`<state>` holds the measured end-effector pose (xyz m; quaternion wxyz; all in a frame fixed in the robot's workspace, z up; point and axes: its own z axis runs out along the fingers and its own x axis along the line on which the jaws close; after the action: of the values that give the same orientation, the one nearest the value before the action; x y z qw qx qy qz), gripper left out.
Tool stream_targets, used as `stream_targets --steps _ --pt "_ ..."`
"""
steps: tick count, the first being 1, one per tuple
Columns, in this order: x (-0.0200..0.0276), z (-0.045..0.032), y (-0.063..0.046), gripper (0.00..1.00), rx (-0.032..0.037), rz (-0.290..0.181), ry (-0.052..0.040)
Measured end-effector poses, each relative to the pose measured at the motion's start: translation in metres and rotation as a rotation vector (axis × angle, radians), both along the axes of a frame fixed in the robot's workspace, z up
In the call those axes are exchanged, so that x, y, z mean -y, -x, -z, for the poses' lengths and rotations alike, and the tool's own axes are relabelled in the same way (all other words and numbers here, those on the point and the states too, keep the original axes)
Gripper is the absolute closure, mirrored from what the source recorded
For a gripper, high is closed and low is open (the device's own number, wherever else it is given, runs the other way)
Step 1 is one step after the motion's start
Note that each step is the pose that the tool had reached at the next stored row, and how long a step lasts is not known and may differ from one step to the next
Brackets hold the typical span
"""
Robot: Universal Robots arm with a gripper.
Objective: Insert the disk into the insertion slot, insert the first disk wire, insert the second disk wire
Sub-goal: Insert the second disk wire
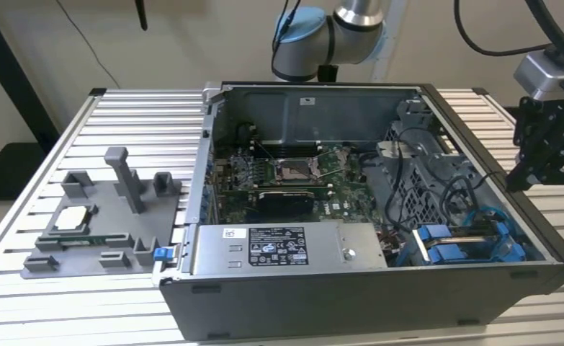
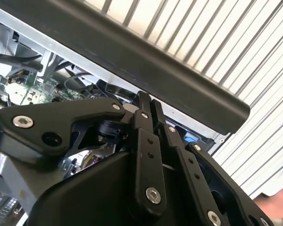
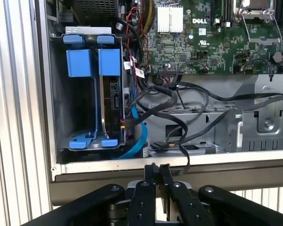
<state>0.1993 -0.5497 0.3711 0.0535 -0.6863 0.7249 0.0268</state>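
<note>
Gripper (image 3: 156,169): the black fingers are pressed together with nothing between them; the second wrist view shows the gripper (image 2: 146,102) the same way. In the exterior view the gripper (image 1: 518,180) hangs outside the computer case (image 1: 359,303) on the exterior view's right, its body cut off by the frame.
Disk (image 3: 112,101): it stands on edge in the insertion slot (image 3: 61,113), framed by its blue caddy. Just its thin side shows, and the label face is hidden.
Insertion slot, exterior view (image 1: 466,242): it sits in the case's near corner on the exterior view's right, and the disk is hard to pick out among the blue fittings.
Neighbouring blue caddy (image 3: 79,63): it sits just beside the disk; I cannot tell whether it carries a drive.
Blue cable (image 3: 137,141): it curves past the disk's end, and its plug is hidden.
Black wires (image 3: 179,101): they loop from the motherboard (image 3: 212,42) towards the disk. A connector touches the disk's edge, but how well it is seated is unclear.
Case rim (image 2: 146,56): it lies between the gripper and the bay.
Grey fixture (image 1: 99,231): it rests on the slatted table (image 1: 32,303), well apart from the gripper.
</note>
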Motion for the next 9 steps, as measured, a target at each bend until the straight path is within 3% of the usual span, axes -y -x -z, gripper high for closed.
stream_targets --steps 6,7,9 --pt "0.0000 0.0031 0.0000 0.00 0.0000 0.000 -0.0001" --pt "0.0000 0.0036 0.0000 1.00 0.0000 0.000 -0.0001" --pt "0.0000 0.0041 0.0000 1.00 0.0000 0.000 0.0001"
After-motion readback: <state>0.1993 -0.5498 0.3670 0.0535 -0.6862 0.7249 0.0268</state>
